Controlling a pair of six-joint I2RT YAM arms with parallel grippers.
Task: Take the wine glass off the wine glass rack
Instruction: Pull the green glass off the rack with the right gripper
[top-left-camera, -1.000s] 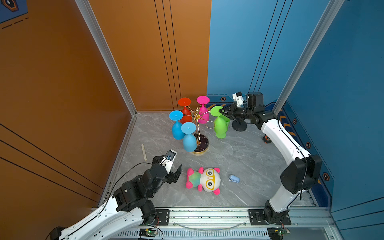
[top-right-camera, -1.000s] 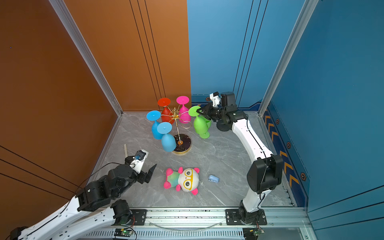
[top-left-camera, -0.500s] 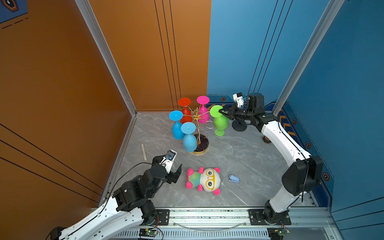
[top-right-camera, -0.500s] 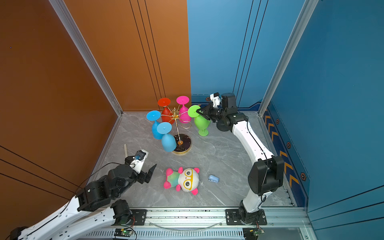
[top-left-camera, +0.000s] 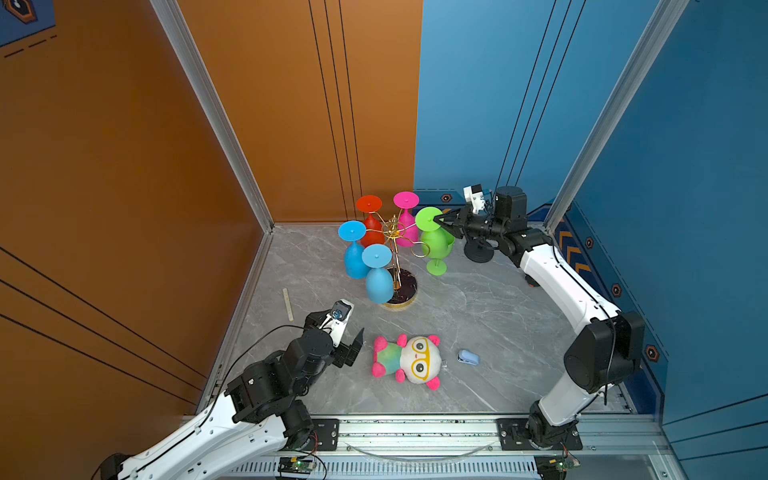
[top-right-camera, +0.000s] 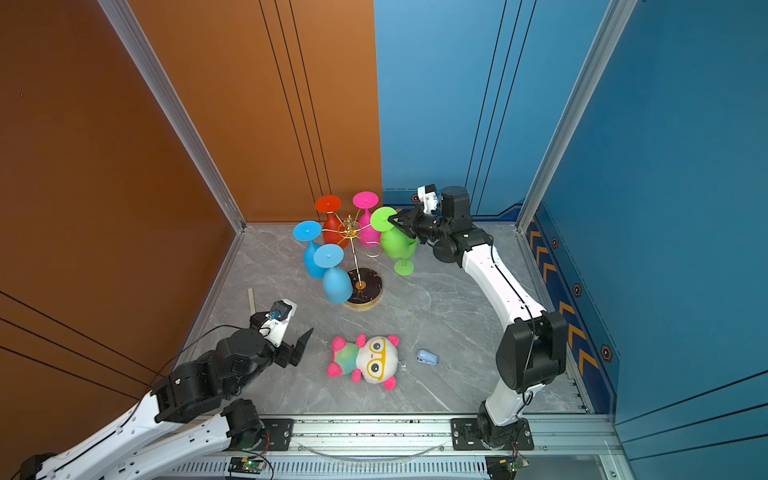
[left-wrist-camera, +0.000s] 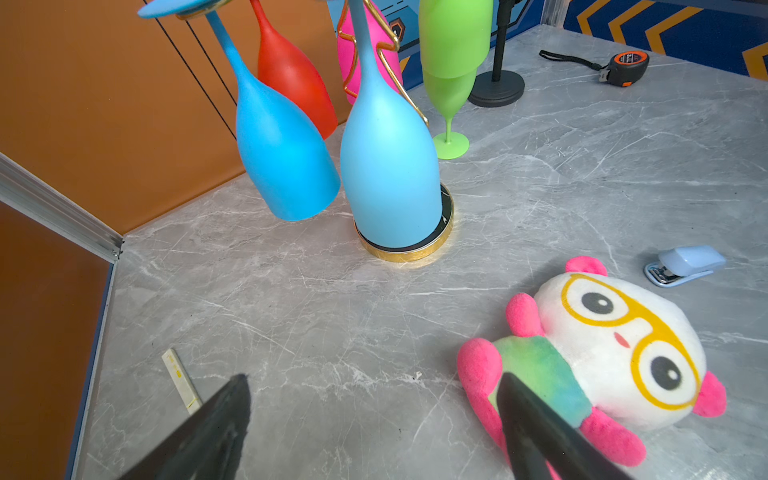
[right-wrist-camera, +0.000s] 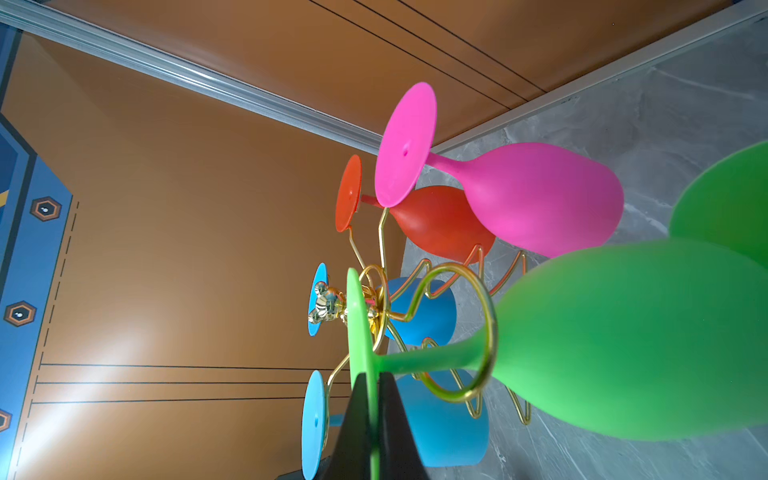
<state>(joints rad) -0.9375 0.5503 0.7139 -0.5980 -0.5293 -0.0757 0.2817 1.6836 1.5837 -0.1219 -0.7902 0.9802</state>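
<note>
The wine glass rack (top-left-camera: 393, 231) is a gold wire tree on a round black gold-rimmed base (top-left-camera: 402, 291). A green wine glass (top-left-camera: 435, 245) hangs upside down from its right-hand arm, its stem (right-wrist-camera: 428, 360) still inside the gold loop (right-wrist-camera: 489, 332). My right gripper (right-wrist-camera: 370, 376) is shut on the rim of that glass's foot disc (top-left-camera: 428, 219), as both top views show (top-right-camera: 392, 220). Two blue glasses (top-left-camera: 377, 279), a red one (top-left-camera: 371, 232) and a pink one (top-left-camera: 405, 232) hang on the other arms. My left gripper (left-wrist-camera: 374, 378) is open above the tabletop, holding nothing.
A second green glass stands upright under the hanging one, foot (top-left-camera: 436, 267) on the table. A small black stand (top-left-camera: 478, 254) is behind my right gripper. A plush toy (top-left-camera: 409, 362), blue stapler (top-left-camera: 468, 357), pale strip (top-left-camera: 287, 304) and tape measure (left-wrist-camera: 627, 65) lie about.
My right gripper's jaws have closed onto the green glass's foot, and the hanging glass has shifted a little. The left arm has not moved.
</note>
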